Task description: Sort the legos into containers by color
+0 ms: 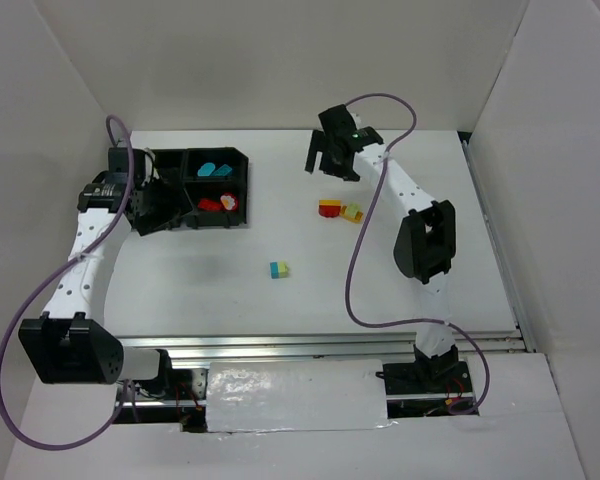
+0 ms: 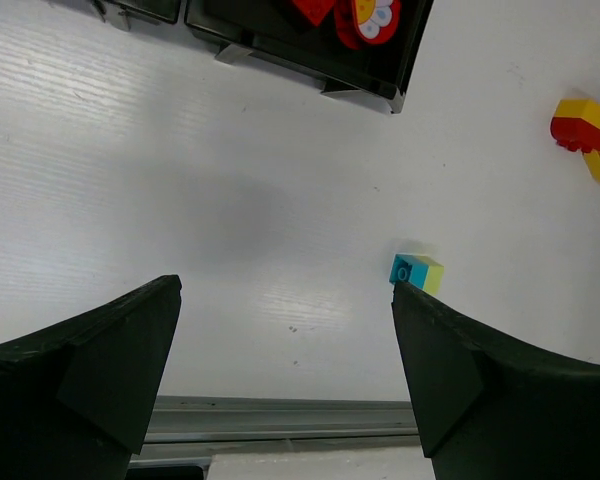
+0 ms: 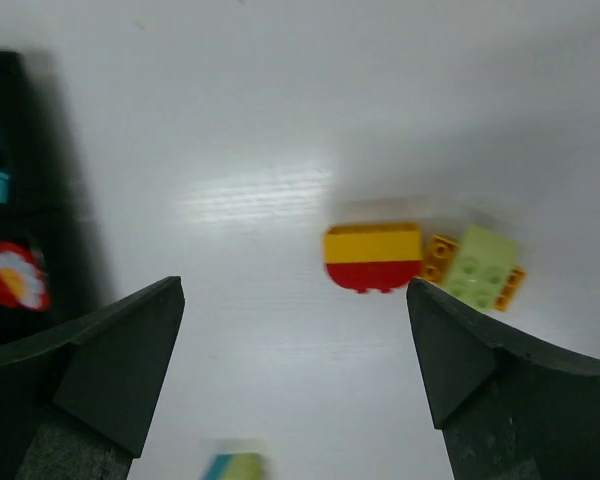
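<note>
Red-and-yellow brick (image 3: pixel 372 257) on table (image 1: pixel 230 290), just beside lime-and-orange brick (image 3: pixel 477 265), possibly touching; well apart from tray (image 1: pixel 247 200). Right gripper (image 3: pixel 292 290) above, jaws fully spread, empty; left gripper (image 2: pixel 285 288) likewise. Risk: closing jaws snag neighbour, mixing colours in tray.

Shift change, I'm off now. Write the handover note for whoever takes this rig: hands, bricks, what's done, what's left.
Hands: left hand open, empty, by the tray; right hand open, empty, near the red-yellow brick.
Done: teal bricks in the tray's far-right compartment, red pieces in its near-right one; the left compartments are hidden.
Left: red-yellow brick, lime-orange brick beside it, teal-lime brick apart, all loose on the table.
</note>
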{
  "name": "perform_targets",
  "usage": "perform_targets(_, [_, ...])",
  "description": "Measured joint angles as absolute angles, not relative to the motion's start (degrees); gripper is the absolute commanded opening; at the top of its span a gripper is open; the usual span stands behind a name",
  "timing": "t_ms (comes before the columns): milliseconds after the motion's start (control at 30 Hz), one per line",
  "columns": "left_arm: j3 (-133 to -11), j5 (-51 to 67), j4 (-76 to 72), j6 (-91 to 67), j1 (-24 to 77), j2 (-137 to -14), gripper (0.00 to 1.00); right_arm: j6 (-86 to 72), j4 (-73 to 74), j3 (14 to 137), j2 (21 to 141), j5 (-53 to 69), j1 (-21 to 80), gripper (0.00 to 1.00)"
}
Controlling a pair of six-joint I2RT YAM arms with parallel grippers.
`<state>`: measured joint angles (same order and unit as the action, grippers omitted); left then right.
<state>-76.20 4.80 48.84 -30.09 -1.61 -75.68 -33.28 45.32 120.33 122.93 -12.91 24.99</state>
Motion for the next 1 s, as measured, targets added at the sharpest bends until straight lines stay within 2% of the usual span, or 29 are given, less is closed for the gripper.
perform_targets(300, [-80.71, 6.76, 48.93, -29.71, 1.37, -82.63, 1.00, -19.31, 54.50, 122.17, 131.15, -10.26, 23.38, 1.00])
perform_targets(733, [-87.59, 7.70, 49.78, -28.45, 3.97, -90.96, 0.99, -16.64, 54.59, 126.43, 137.97, -8.36, 23.42, 0.98])
perform_targets(933, [-89.67, 7.79, 50.52, -28.45, 4.34, -94.13, 1.00, -16.71, 54.43, 127.02, 140.59, -7.70, 23.77, 0.86])
perform_targets(1000, [-90.39, 7.81, 50.68, -28.42, 4.45, -94.98, 0.99, -16.69, 54.43, 127.02, 141.01, -7.29, 23.88, 0.73])
